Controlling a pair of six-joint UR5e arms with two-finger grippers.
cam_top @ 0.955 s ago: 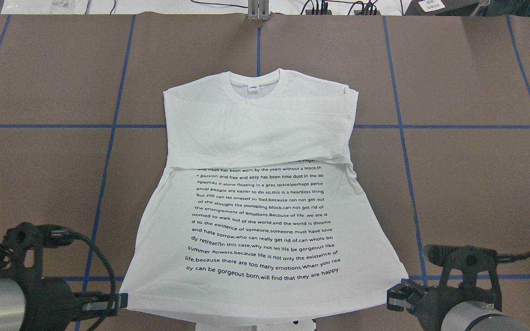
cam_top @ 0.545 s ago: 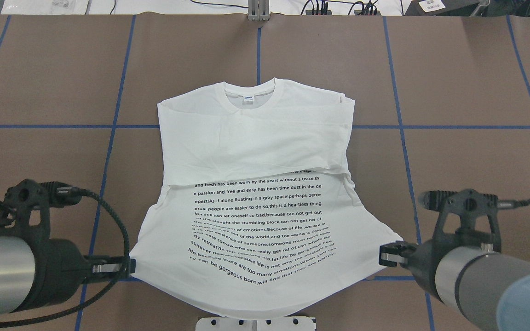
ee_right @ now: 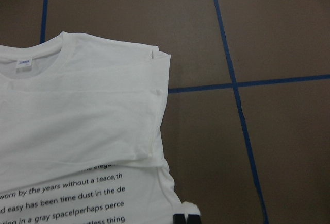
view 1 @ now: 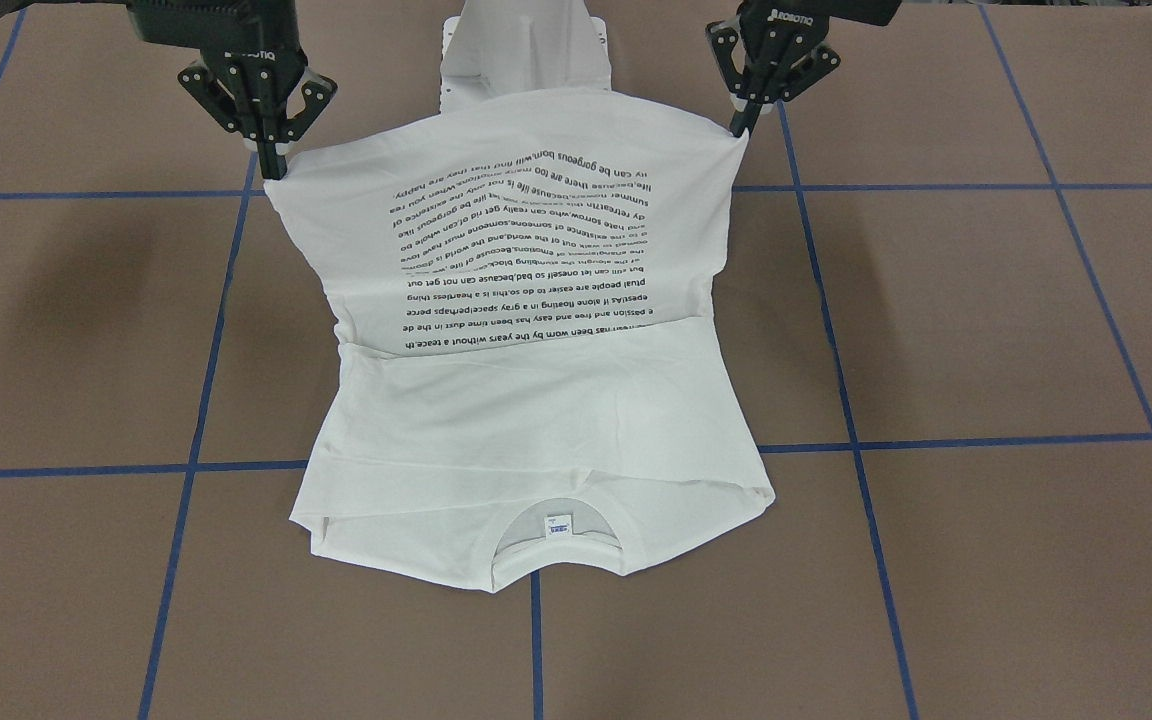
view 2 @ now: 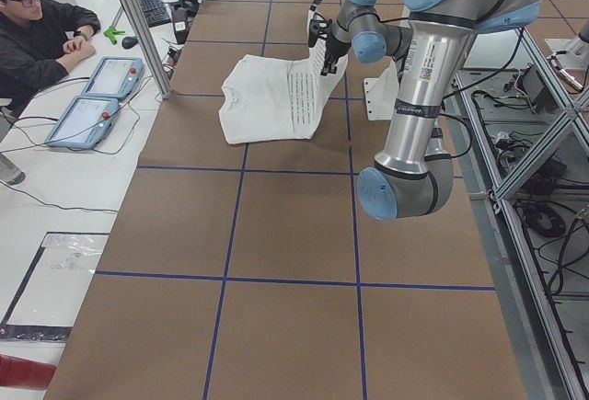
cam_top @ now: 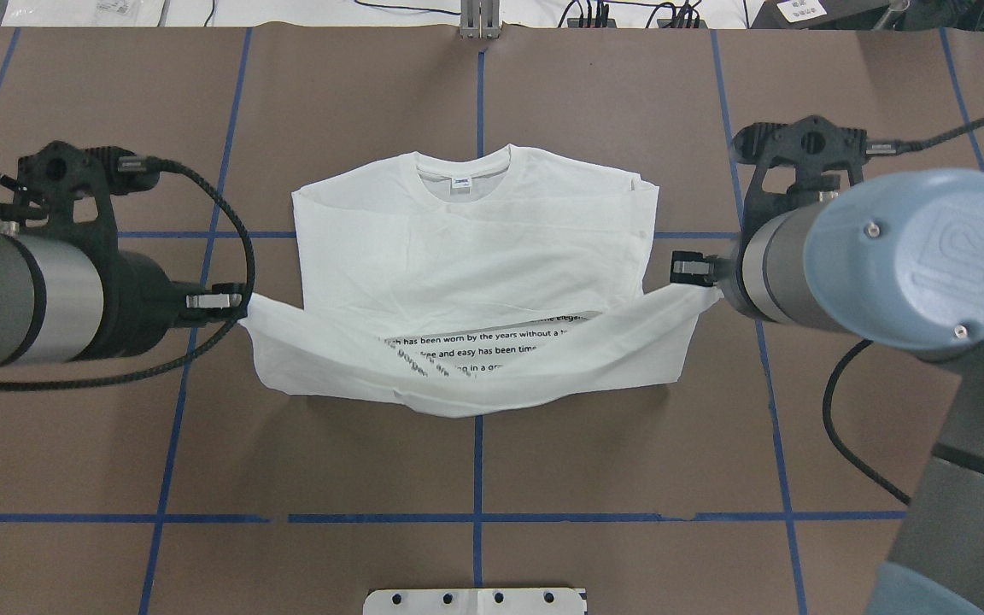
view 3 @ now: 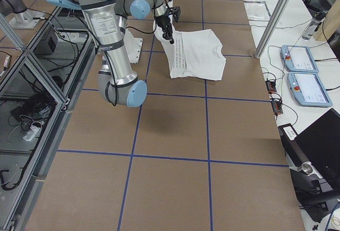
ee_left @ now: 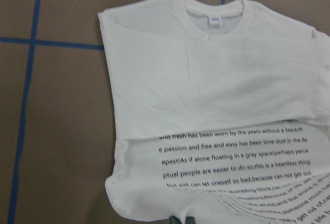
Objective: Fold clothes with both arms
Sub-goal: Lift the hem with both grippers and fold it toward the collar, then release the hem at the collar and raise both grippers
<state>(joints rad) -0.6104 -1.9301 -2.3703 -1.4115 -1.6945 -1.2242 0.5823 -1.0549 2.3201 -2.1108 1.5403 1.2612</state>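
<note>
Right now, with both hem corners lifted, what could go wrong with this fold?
1. The left fingers and right fingers pinch only the corner tips of the T-shirt; a slip would drop one side.
2. The hem sags between them, so it may land bunched rather than flat.
3. The right corner sits farther forward than the left, so the fold could go down skewed.
</note>
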